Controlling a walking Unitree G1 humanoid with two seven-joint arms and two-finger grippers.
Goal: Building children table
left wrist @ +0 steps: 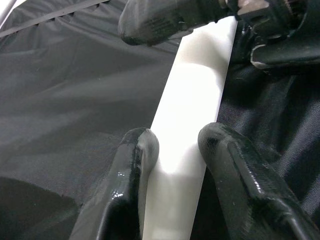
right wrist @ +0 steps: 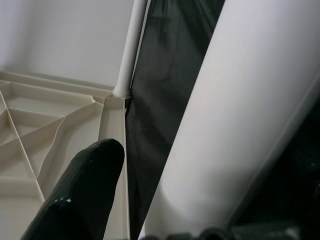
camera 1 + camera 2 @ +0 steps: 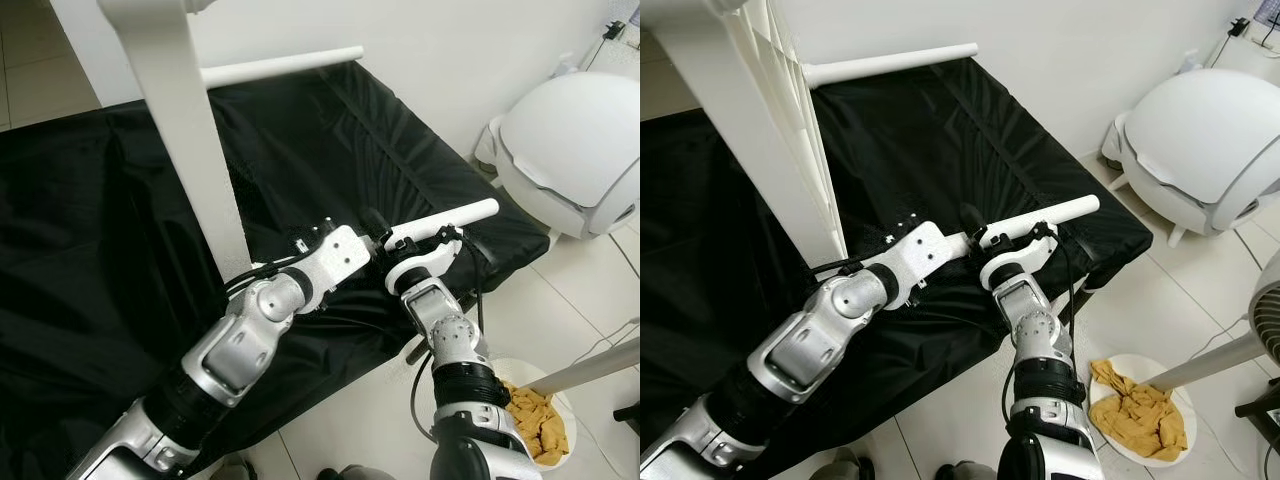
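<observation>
Leg lies between left claw fingers, right claw open beside it.

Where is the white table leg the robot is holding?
The white table leg is in the middle of the head views, above the black cloth, held by the left gripper with the right gripper open beside it, right of the upturned tabletop.

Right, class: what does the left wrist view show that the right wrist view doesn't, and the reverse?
Left wrist view, not the right: the left pincer astride the white leg, with the right pincer open beside it further along. Right wrist view, not the left: the ribbed underside of the white tabletop, with a second leg joined at its corner. Both: the white leg and the black cloth beneath.
</observation>
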